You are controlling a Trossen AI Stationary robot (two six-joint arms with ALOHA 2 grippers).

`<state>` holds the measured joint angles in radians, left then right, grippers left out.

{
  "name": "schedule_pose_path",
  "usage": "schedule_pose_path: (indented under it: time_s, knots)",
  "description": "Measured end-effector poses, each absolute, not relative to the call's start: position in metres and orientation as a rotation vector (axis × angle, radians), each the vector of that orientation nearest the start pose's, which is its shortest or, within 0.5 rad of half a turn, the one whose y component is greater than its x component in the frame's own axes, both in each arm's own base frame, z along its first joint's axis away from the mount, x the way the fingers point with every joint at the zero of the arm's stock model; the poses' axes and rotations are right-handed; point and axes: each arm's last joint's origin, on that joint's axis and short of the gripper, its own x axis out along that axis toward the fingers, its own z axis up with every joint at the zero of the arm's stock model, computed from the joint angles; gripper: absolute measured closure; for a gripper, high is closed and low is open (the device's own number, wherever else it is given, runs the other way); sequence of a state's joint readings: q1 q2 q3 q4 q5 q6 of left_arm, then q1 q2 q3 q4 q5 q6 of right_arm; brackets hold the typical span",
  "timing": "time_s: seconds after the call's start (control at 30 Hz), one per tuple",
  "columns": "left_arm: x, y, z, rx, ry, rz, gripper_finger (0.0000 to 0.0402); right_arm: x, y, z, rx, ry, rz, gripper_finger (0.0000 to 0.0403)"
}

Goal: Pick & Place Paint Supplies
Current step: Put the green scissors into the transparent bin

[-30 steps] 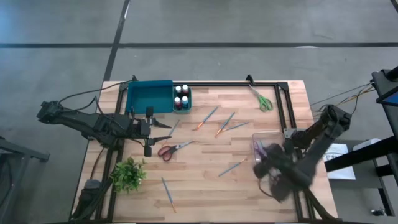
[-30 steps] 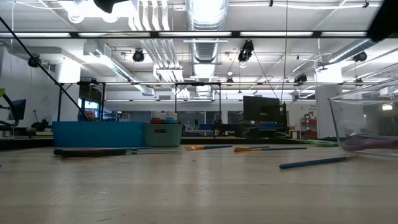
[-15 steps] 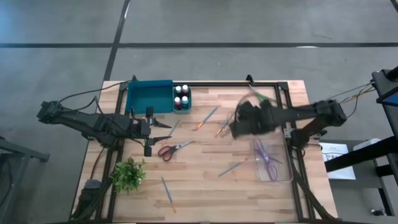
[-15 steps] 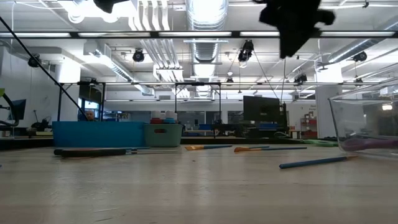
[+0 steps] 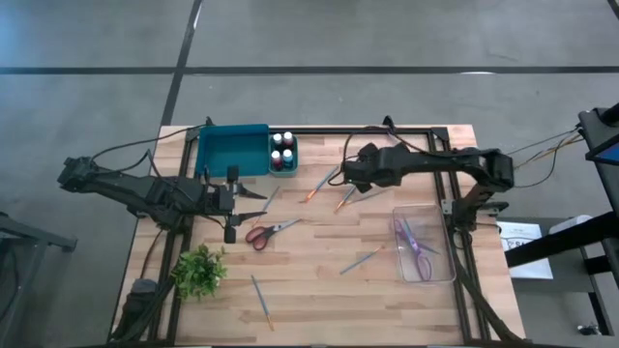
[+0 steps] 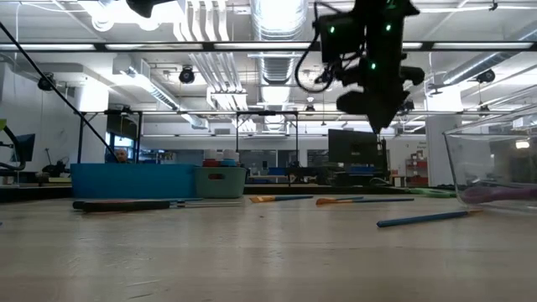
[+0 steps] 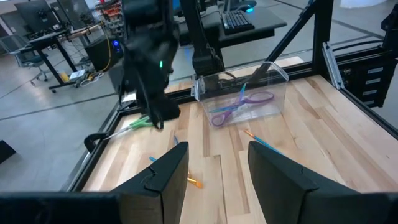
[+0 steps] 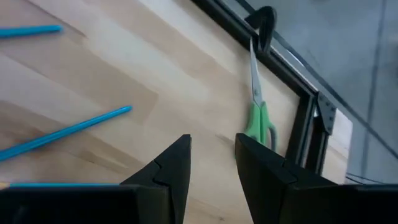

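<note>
Spreading across the middle of the high view is the pale wooden table (image 5: 319,280), framed by a black rail along its far edge and sides. The right arm reaches in from the right over the far half, and the right gripper (image 5: 350,172) hangs in the air above a loose cluster of paintbrushes (image 5: 340,189); its own wrist view shows the two dark fingers (image 8: 175,163) parted with bare wood between them, holding nothing. The left arm is held raised at the left side, its left gripper (image 5: 259,206) pointing toward the table's middle, fingers (image 7: 166,176) apart and empty.

A teal tray (image 5: 232,151) sits at the far left corner, with a small teal bin of paint bottles (image 5: 282,152) touching its right side. A clear plastic container (image 5: 422,242) stands near the right edge with purple-handled scissors (image 5: 416,244) and what looks like a thin brush inside. A green plant (image 5: 199,271) sits at the near left corner.

Red-handled scissors (image 5: 268,232) lie just beyond the left gripper's tips, and green-handled scissors (image 5: 407,155) lie by the far rail, also seen past the right gripper's fingers.

None of the loose brushes is gripped. Three lie in the cluster under the right gripper: one angled at the left (image 5: 321,183), one with an orange end (image 5: 349,193), one flatter to the right (image 5: 368,196). Another brush (image 5: 362,258) lies between the red scissors and the container, and one (image 5: 262,302) near the front edge beside the plant.
</note>
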<state>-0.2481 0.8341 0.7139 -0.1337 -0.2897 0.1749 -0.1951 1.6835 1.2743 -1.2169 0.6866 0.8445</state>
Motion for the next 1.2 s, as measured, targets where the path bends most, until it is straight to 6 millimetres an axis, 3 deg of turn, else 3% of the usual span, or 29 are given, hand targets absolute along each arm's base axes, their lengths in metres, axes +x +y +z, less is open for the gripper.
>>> schedule_pose_path:
  time_s: [0.27,0.53,0.77,1.2]
  knots:
    - [0.182,-0.038,0.305,0.240,0.246,0.018,0.0229,0.299,-0.093,0.188,0.093,1.349,-1.328,0.0280]
    - [0.182,-0.038,0.305,0.243,0.255,0.017,0.0229,0.293,-0.124,0.159,0.061,1.451,-1.429,0.0280]
    - [0.182,-0.038,0.304,0.244,0.260,0.016,0.0229,0.280,-0.145,0.154,0.108,1.486,-1.487,0.0280]
    - [0.182,-0.038,0.304,0.236,0.260,0.017,0.0229,0.265,-0.166,0.141,0.136,1.618,-1.457,0.0280]
